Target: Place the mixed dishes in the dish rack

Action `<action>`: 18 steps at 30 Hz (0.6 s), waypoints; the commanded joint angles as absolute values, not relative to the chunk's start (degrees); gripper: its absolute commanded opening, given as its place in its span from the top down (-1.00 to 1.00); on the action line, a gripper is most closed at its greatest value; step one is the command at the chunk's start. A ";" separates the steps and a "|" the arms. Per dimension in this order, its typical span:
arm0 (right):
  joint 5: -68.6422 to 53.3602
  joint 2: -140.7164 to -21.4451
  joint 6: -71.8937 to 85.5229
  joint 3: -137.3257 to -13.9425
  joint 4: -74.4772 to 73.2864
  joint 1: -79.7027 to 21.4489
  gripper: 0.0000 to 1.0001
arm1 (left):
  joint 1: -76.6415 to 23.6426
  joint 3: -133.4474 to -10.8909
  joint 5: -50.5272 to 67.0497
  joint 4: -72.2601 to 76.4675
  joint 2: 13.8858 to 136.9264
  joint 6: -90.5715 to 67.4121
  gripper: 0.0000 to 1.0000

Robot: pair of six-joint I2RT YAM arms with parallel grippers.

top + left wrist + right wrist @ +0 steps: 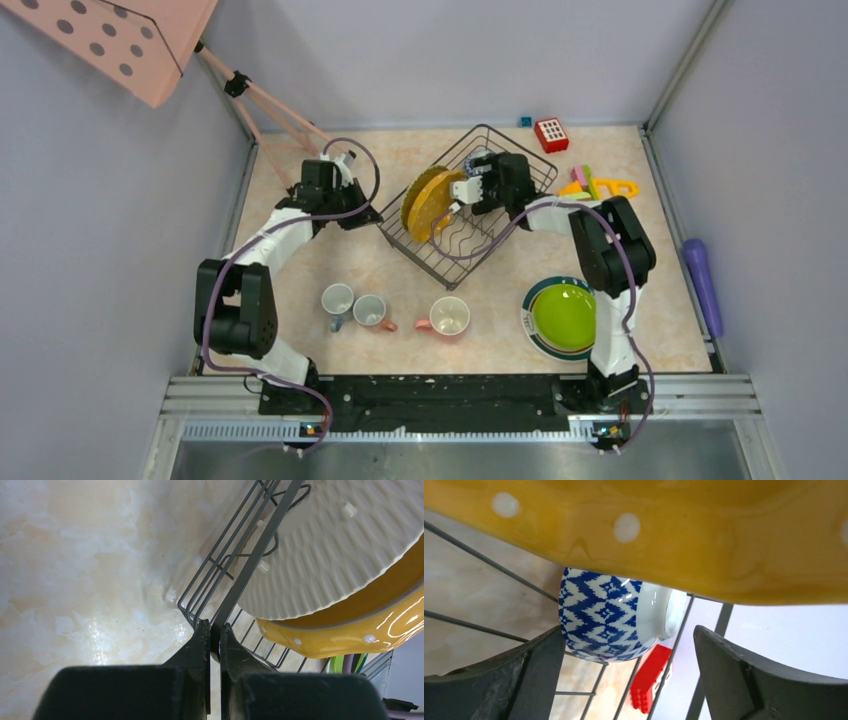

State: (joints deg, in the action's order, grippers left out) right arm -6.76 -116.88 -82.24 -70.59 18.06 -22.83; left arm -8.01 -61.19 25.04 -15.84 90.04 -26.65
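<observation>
Dish rack (251, 566): you have its corner wire pinched in your left hand (214, 630), fingers closed on it.
Yellow ribbed plate (428, 203): on edge inside the rack, just beside your right hand (463, 194).
Patterned bowl (606, 615): in the rack just ahead of your right hand, whose fingers are spread and hold nothing.

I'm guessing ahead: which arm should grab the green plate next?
Probably right: the right gripper is open and empty, with the green plate on its side. The left gripper is clamped on the rack.
</observation>
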 commanded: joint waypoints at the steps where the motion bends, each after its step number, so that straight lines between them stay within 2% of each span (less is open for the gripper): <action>1: -6.82 -115.94 -82.21 -69.63 26.15 -22.85 -0.96 | -7.56 -64.03 26.98 -13.71 89.48 -27.31 1.00; 3: -8.18 -114.93 -81.48 -68.10 27.93 -22.74 -0.98 | -7.56 -64.07 27.01 -13.50 89.52 -27.48 1.00; 7: -14.97 -111.36 -79.10 -68.54 21.86 -21.49 -0.98 | -7.56 -64.25 27.25 -13.45 89.48 -27.68 1.00; 11: -16.08 -108.04 -79.79 -68.05 17.85 -21.14 -0.98 | -7.58 -64.02 27.28 -13.27 89.03 -27.84 1.00; 15: -18.97 -104.87 -80.22 -72.59 1.44 -20.21 -0.98 | -7.56 -63.90 27.42 -13.14 89.03 -27.93 1.00; 18: -19.65 -102.18 -78.05 -73.00 -2.18 -19.92 -0.98 | -7.56 -63.75 27.47 -13.05 88.84 -28.03 1.00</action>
State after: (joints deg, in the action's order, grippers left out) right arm -15.59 -107.74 -80.73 -69.97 7.27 -20.67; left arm -7.97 -61.21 25.10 -15.88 90.04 -26.68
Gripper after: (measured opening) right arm 0.987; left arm 0.046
